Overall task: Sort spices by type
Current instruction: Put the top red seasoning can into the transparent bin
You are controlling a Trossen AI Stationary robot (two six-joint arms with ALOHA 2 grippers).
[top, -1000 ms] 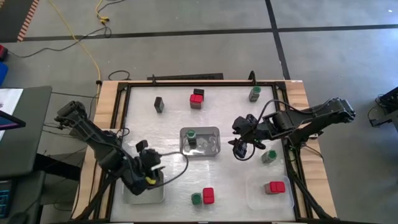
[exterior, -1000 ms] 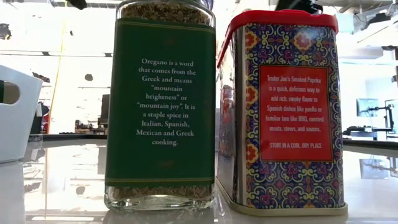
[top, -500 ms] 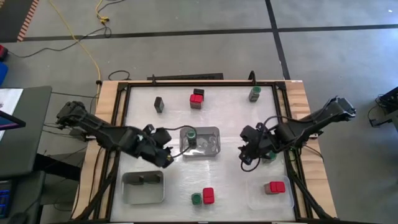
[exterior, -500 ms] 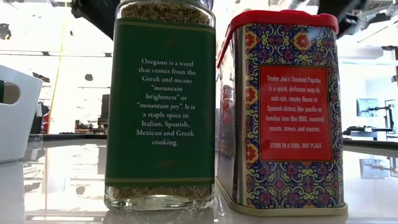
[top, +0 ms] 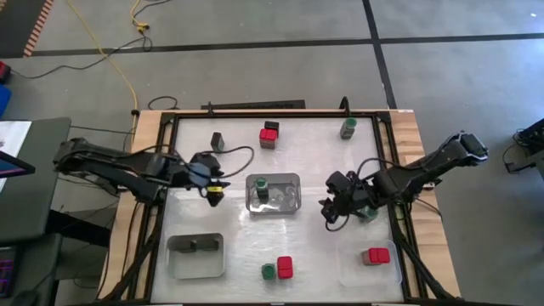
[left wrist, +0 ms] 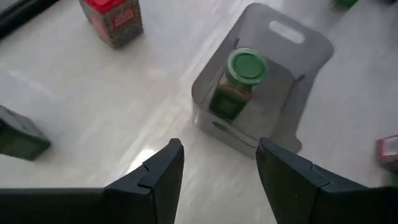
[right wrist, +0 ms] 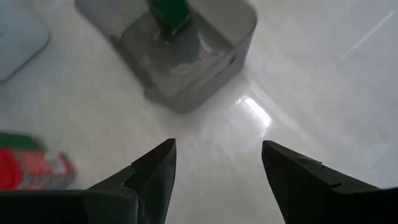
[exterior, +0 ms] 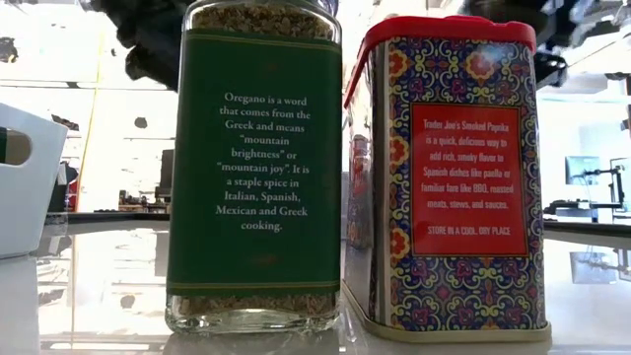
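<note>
The spices stand scattered on the white table. A green-lidded jar [top: 262,183] stands in the clear middle tray [top: 293,204]. My left gripper [top: 217,194] hovers open just left of that tray, with nothing between its fingers [left wrist: 168,168]. My right gripper [top: 328,212] hovers open to the tray's right, also with nothing in it [right wrist: 217,149]. Another green jar [top: 371,212] stands just behind my right wrist. A dark box [top: 218,140], a red-topped box [top: 269,136] and a green jar [top: 348,127] stand along the far side.
A grey tray [top: 195,265] at the near left holds a dark box [top: 194,246]. A clear tray [top: 370,270] at the near right holds a red-topped box [top: 374,255]. A green jar [top: 269,271] and a red-topped tin [top: 285,268] stand by the near edge, filling the low view.
My left gripper has swung from above the near-left tray toward the far edge, ending beside the middle tray; the near-left tray now shows with a dark box in it. My right gripper has sunk a little and shifted toward the near edge, rolling somewhat.
</note>
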